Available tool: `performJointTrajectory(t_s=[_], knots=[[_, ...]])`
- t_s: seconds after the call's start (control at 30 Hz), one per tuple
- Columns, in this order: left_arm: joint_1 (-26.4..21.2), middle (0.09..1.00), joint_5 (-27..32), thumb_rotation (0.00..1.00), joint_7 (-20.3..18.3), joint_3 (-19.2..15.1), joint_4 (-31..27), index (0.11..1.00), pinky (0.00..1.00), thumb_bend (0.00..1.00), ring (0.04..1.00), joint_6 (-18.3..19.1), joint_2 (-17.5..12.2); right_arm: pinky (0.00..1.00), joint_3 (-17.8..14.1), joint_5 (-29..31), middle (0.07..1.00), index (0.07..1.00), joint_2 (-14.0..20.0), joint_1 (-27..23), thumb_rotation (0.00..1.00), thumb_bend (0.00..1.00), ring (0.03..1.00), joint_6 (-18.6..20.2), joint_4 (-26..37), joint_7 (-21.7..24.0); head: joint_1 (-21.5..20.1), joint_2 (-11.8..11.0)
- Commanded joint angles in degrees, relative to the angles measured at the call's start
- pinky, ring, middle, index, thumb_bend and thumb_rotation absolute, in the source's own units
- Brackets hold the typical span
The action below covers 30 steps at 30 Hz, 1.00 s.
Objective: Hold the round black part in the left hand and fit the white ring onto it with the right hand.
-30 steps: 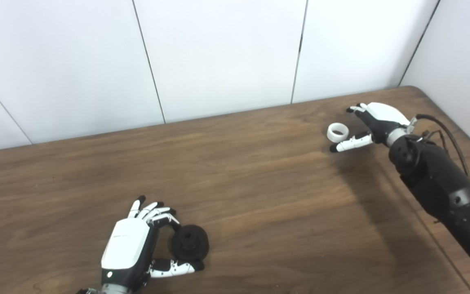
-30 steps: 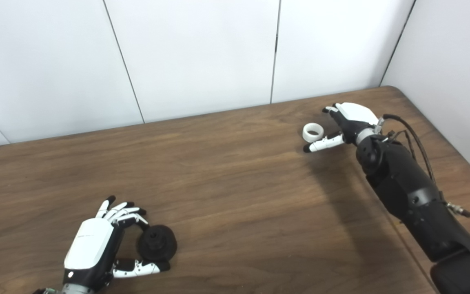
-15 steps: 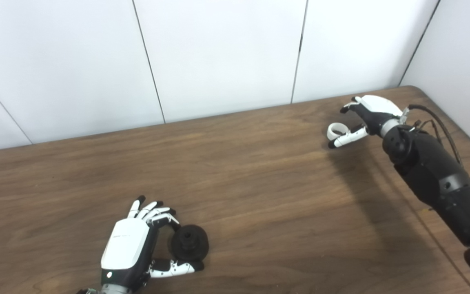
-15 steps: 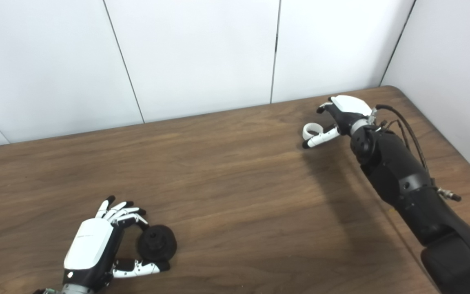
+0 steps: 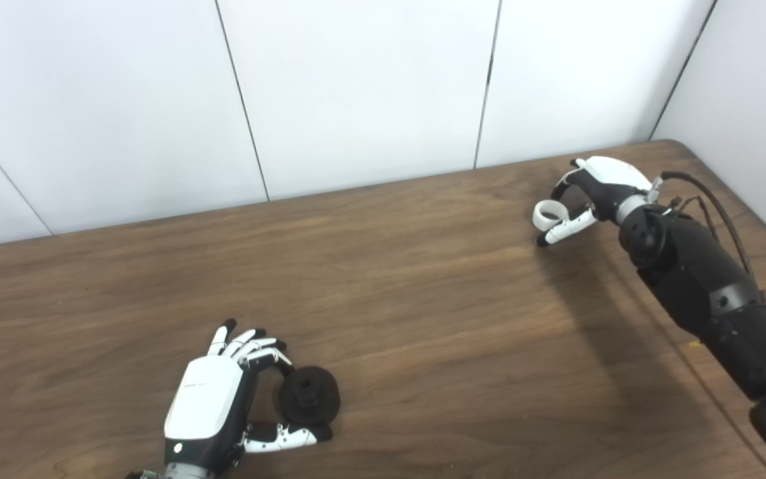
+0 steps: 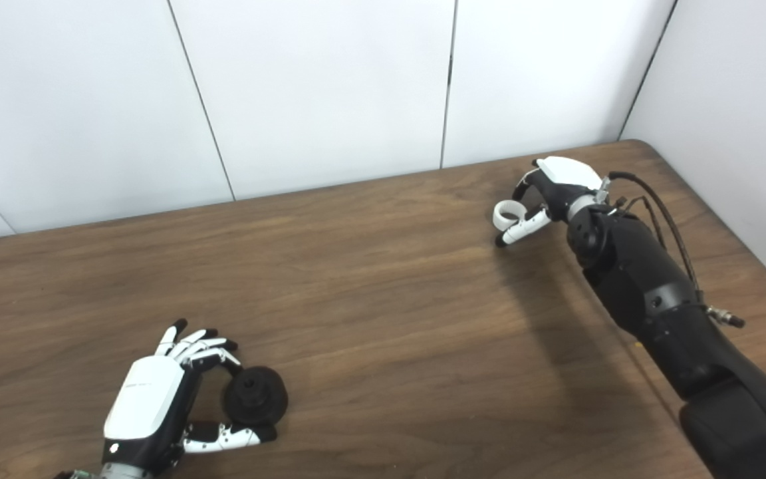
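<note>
The round black part [image 5: 310,396] lies on the wooden table [image 5: 423,319] near the front left. My left hand [image 5: 207,402] is wrapped round it, curled fingers against its far left side and thumb along its near edge. At the far right, the white ring [image 5: 546,211] rests on the table. My right hand [image 5: 599,183] pinches it: a finger hooks down behind it and the thumb presses its near side. In the right eye view the same ring [image 6: 507,211] sits between that finger and thumb.
White wall panels [image 5: 356,93] rise right behind the table's far edge and along its right side. The rounded far right corner of the table [image 5: 672,143] is close to my right hand. A black cable [image 5: 715,199] loops off the right wrist.
My right hand moved forward over the ring, then its finger curled down and the thumb came in against it. The left hand and black part have not moved.
</note>
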<state>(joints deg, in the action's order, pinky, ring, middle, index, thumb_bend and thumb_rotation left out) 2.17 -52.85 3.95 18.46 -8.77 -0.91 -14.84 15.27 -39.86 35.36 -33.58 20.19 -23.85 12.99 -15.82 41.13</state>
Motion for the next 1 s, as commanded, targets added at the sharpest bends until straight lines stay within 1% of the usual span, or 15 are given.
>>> performJointTrajectory(t_s=[0.0,0.13,0.33,0.63,0.8,0.83,0.87,0.9,0.97], knots=[[0.7,0.754,-1.4,0.05,-0.9,-0.8,0.8,0.483,1.0,0.52,0.865,1.5,-1.4,1.0,-0.9,-0.6,1.0,0.689,1.2,-2.8,0.36,0.88,1.0,-0.1,1.6,-2.0,0.0,0.1],[0.8,0.756,-1.6,0.05,-1.0,-0.7,0.7,0.483,1.0,0.52,0.866,1.5,-1.4,1.0,-1.1,-0.8,0.99,0.667,1.1,-2.4,0.33,0.86,1.0,-0.3,1.9,-2.4,0.0,0.3],[0.8,0.757,-1.1,0.05,-1.2,-0.8,0.7,0.483,1.0,0.52,0.867,1.5,-1.4,1.0,-1.1,-0.6,0.981,0.641,0.9,-2.3,0.3,0.85,1.0,-1.1,1.4,-3.4,0.0,0.3],[0.9,0.76,-1.2,0.05,-1.7,-0.9,0.1,0.483,1.0,0.52,0.871,1.8,-1.3,1.0,-1.0,-0.3,0.975,0.638,0.8,-2.2,0.29,0.84,1.0,-1.1,1.9,-3.6,0.1,0.8],[0.9,0.757,-1.4,0.05,-1.4,-0.9,0.1,0.483,1.0,0.52,0.866,1.6,-1.3,1.0,-1.1,0.0,0.962,0.617,0.7,-2.0,0.25,0.84,1.0,-1.7,1.4,-4.1,0.1,0.8],[0.9,0.758,-1.6,0.05,-1.5,-0.8,0.0,0.483,1.0,0.52,0.865,1.7,-1.3,1.0,-1.2,0.1,0.955,0.556,0.7,-2.0,0.2,0.68,1.0,-1.9,1.2,-4.4,0.1,0.8],[0.9,0.758,-1.5,0.05,-1.7,-0.8,-0.2,0.483,1.0,0.52,0.865,1.8,-1.3,1.0,-1.3,0.3,0.947,0.518,0.7,-1.9,0.17,0.59,1.0,-2.1,1.1,-4.6,0.2,1.0],[1.0,0.76,-1.4,0.05,-1.8,-0.9,-0.3,0.483,1.0,0.52,0.867,1.8,-1.3,1.0,-1.4,0.5,0.938,0.503,0.7,-1.8,0.16,0.56,1.0,-2.5,0.9,-5.0,0.2,1.0],[1.0,0.758,-1.5,0.05,-1.7,-0.8,-0.3,0.483,1.0,0.52,0.867,1.8,-1.3,1.0,-1.6,0.8,0.919,0.49,0.7,-1.7,0.14,0.53,1.0,-3.3,0.7,-5.5,0.1,1.1]])
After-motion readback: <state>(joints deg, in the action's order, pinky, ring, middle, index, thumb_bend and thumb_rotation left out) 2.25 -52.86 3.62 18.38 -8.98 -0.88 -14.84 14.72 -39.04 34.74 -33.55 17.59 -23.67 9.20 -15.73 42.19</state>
